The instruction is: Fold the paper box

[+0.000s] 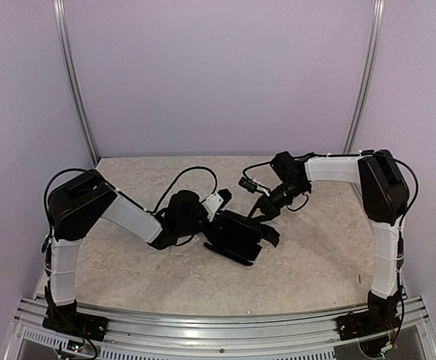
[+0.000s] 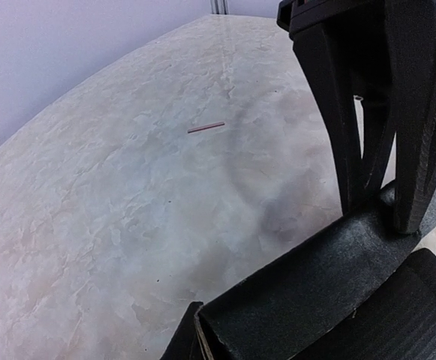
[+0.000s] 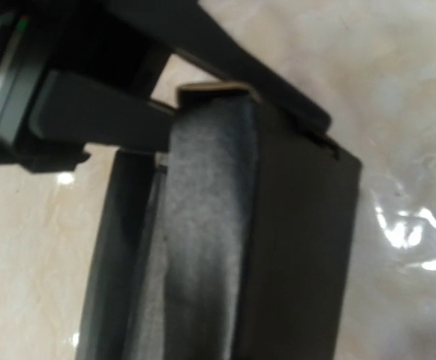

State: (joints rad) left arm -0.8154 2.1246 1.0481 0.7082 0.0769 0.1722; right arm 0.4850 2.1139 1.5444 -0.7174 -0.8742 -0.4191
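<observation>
The paper box is a matte black cardboard piece, partly folded and tilted, at the table's middle between both arms. My left gripper meets its left end. In the left wrist view the box fills the lower right, coming out from my own jaws, which are in plain view above it; its near end hangs just above the table. My right gripper reaches down onto the box's right side. Its two fingers stand close together around a raised ridge of the box. In the right wrist view the box fills the middle and lower part of the frame.
The table is beige marble-patterned, with purple walls and two metal posts behind it. A short reddish stick lies flat farther out. A cable loops above the left wrist. The left arm's housing sits close to the box.
</observation>
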